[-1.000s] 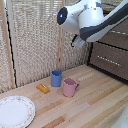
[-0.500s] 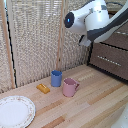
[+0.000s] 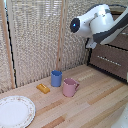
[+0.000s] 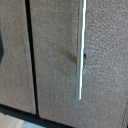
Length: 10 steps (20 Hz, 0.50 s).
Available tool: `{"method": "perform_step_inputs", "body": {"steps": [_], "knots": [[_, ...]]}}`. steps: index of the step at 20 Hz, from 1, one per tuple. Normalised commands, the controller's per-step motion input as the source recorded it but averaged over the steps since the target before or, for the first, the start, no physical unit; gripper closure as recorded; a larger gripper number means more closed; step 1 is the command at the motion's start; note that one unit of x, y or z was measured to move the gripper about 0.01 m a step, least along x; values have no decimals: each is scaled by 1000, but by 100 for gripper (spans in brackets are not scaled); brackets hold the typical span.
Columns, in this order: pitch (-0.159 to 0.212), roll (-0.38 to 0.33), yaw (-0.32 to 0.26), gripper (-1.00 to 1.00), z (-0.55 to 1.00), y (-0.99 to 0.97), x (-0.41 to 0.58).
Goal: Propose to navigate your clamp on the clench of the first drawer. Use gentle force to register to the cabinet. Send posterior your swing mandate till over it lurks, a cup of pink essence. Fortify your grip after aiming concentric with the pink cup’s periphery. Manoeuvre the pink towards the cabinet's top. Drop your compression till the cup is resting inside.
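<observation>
Jaws: my gripper shows below my arm (image 3: 102,22); they are wide open.
Handle (image 4: 81,47): close ahead, untouched.
Pink cup (image 3: 70,87): at 7 o'clock from my arm, on the table (image 3: 95,107).
Risk: misaligned jaws may glance off the thin bar.

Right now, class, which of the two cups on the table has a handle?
The pink cup has a loop handle on its side. The blue cup just behind it has none.
</observation>
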Motion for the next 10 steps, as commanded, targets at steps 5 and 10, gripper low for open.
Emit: {"method": "perform_step_inputs", "body": {"steps": [5, 10], "knots": [[6, -11, 92, -100, 135, -845, -117], [0, 0, 25, -100, 90, -997, -34]]}}
